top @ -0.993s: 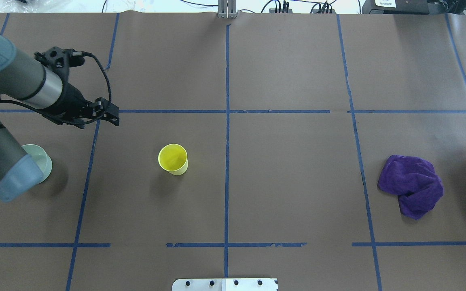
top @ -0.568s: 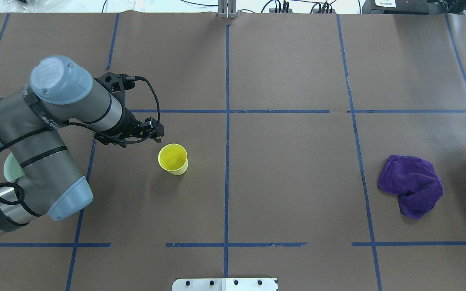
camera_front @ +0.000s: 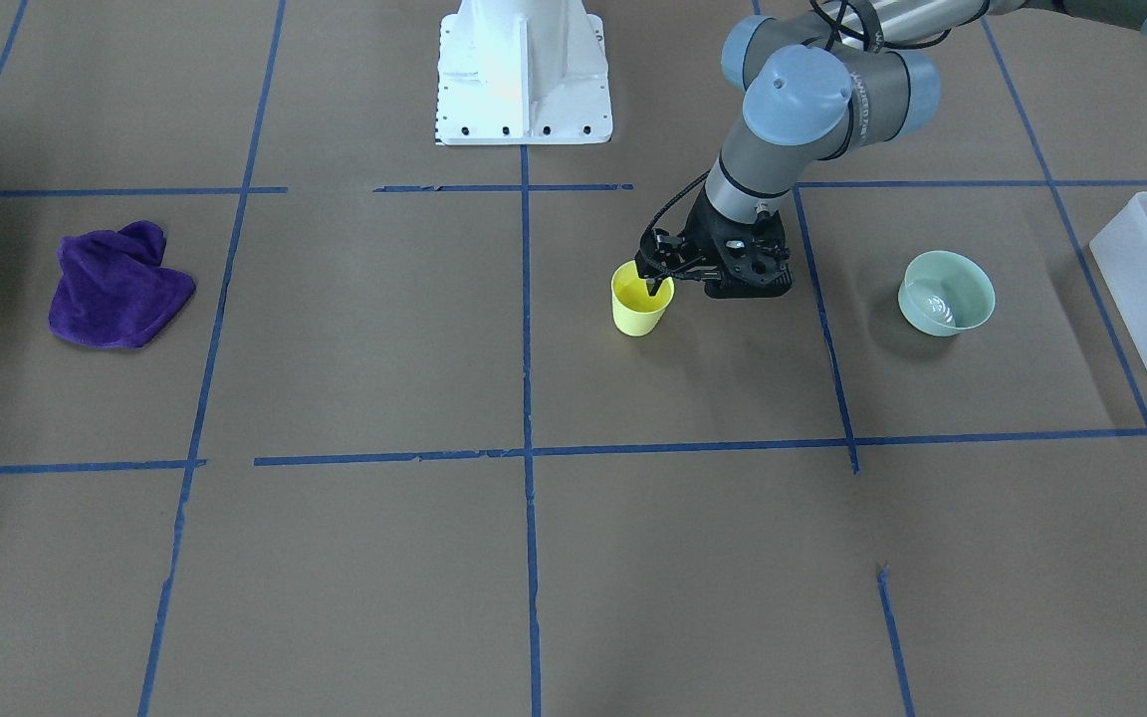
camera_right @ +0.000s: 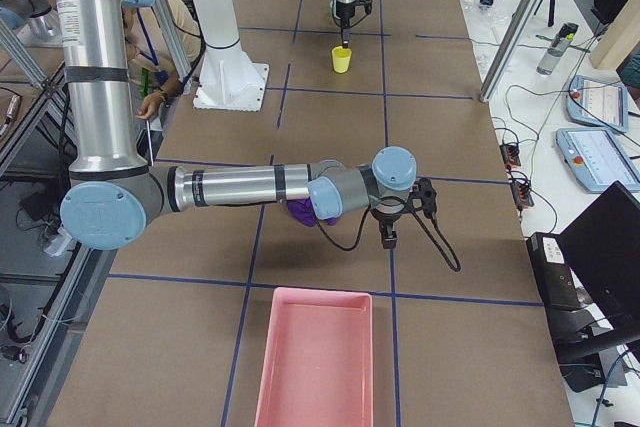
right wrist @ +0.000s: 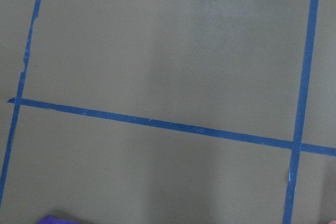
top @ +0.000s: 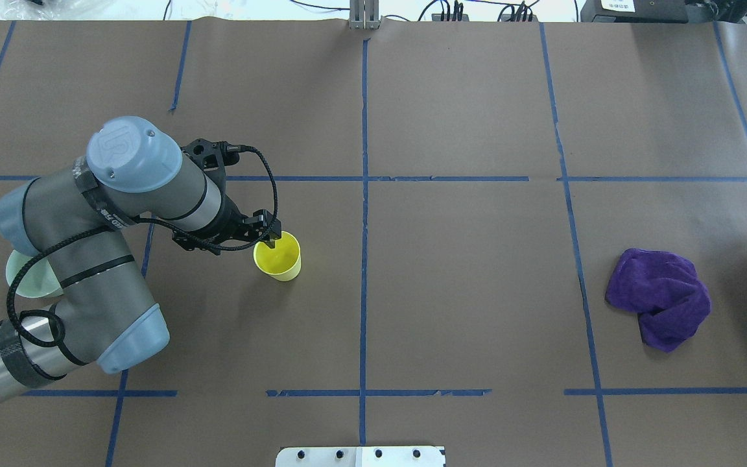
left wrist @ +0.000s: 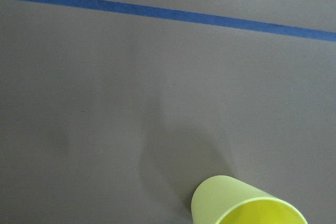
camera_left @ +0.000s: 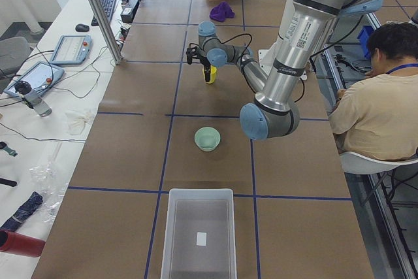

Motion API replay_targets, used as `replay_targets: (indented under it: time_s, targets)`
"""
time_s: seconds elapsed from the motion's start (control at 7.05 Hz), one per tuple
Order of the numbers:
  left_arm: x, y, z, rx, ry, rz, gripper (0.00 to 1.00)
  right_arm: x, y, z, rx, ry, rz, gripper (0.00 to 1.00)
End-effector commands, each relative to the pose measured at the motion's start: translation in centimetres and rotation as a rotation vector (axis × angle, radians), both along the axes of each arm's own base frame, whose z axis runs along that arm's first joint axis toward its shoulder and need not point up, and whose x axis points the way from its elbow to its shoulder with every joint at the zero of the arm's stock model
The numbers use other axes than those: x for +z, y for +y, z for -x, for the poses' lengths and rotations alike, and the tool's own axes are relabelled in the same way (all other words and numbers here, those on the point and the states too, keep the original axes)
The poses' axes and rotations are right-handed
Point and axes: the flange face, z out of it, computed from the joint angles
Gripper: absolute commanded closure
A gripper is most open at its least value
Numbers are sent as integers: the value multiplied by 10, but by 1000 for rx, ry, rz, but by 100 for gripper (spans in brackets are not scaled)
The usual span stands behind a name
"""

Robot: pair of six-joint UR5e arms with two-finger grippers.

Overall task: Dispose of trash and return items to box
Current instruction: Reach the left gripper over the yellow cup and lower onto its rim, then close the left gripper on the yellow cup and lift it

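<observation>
The yellow cup [top: 279, 261] stands upright left of the table's middle; it also shows in the front view [camera_front: 640, 309] and at the lower edge of the left wrist view [left wrist: 247, 208]. My left gripper [top: 271, 239] is open and straddles the cup's far-left rim, with one fingertip [camera_front: 654, 290] inside the cup. The frosted white box [camera_front: 1131, 294] with its small label stands at the table's left end [camera_left: 199, 217], empty. My right gripper [camera_right: 386, 237] hovers over the table past a purple cloth; I cannot tell whether it is open or shut.
A pale green bowl [camera_front: 945, 292] sits between the cup and the box, partly under my left arm in the overhead view [top: 20, 272]. The crumpled purple cloth [top: 659, 298] lies on the right half. A pink tray [camera_right: 315, 357] stands at the right end. A person sits beside the table.
My left arm has swung in from the far left and come down to the cup. Its gripper is now at the cup's rim. The cup, cloth and bowl have not moved.
</observation>
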Motion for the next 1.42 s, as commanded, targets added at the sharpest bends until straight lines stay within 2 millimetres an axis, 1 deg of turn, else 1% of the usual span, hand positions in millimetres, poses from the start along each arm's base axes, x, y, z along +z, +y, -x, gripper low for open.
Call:
replay_targets:
  time_s: [0.0,0.14,0.28,0.43,0.57,0.71,0.85,0.99,1.14,1.28]
  targets:
    - [9,6,-13,20,-13,8,0,4,2,0,-1,-2,9,0]
    - [19,3,-24,30,-32,18,0,5,2,0,-1,-2,10,0]
    - [21,6,-28,37,-19,9,6,8,2,0,-1,-1,15,0]
    - [21,6,-30,38,-12,8,26,8,2,0,-1,-1,16,0]
    - [18,7,-32,40,-8,8,79,8,2,0,-1,-1,16,0]
    - [17,8,-33,43,-5,7,100,9,2,1,-3,0,19,0]
    - [13,12,-36,45,21,-3,100,12,2,2,-4,0,24,0]
    - [8,14,-34,26,41,11,100,10,1,3,-8,0,18,0]
    - [-12,19,-22,16,80,-3,100,6,-1,13,-24,0,14,0]
    - [-45,4,26,-56,141,-32,100,4,-1,13,-24,-1,9,0]
